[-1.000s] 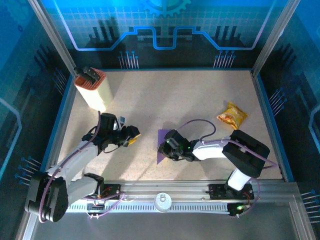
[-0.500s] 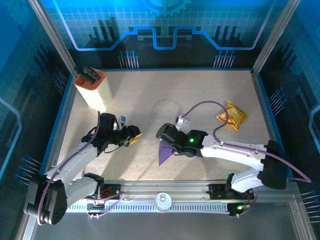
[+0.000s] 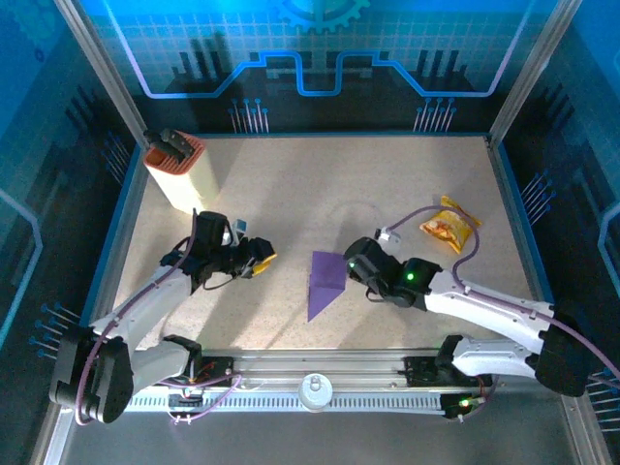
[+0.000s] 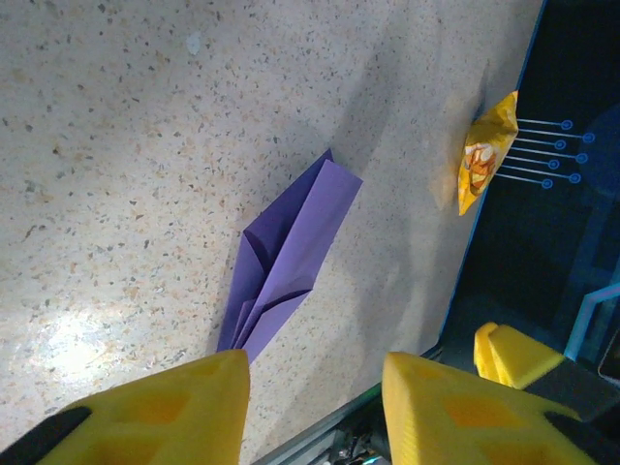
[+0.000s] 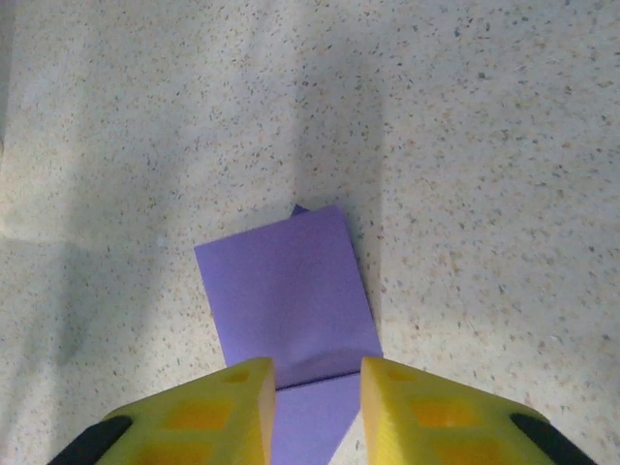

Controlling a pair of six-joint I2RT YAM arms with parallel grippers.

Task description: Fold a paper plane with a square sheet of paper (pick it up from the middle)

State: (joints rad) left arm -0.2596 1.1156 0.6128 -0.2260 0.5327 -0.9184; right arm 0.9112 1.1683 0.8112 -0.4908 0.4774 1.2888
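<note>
**Right arm swings clear, folded paper left lying flat**

Swinging out toward 3 o'clock, the right arm had uncovered the purple paper it was crouched over a second earlier. The left arm had barely shifted.

Nearest the bases, the right claw hung raised just beside the paper's wide end, at about its 2 o'clock. Its fingers stood a modest gap apart and gripped nothing. Its own camera showed the paper lying flat under and ahead of the tips. That stance looked like a let-go after pressing a crease, or a line-up for the next pinch.

The left claw hovered at the paper's 9 o'clock, well apart from it, spread and empty, probably kept out of the way.

The paper rested on the table near its middle. It was folded to a narrow wedge with layered flaps, its point toward 6 o'clock and its blunt end toward 12. Judged from that shape, the plane was well along.

Farther off, a snack packet lay at 2 o'clock and a tall box stood at 10 o'clock, both clear of the work.
</note>
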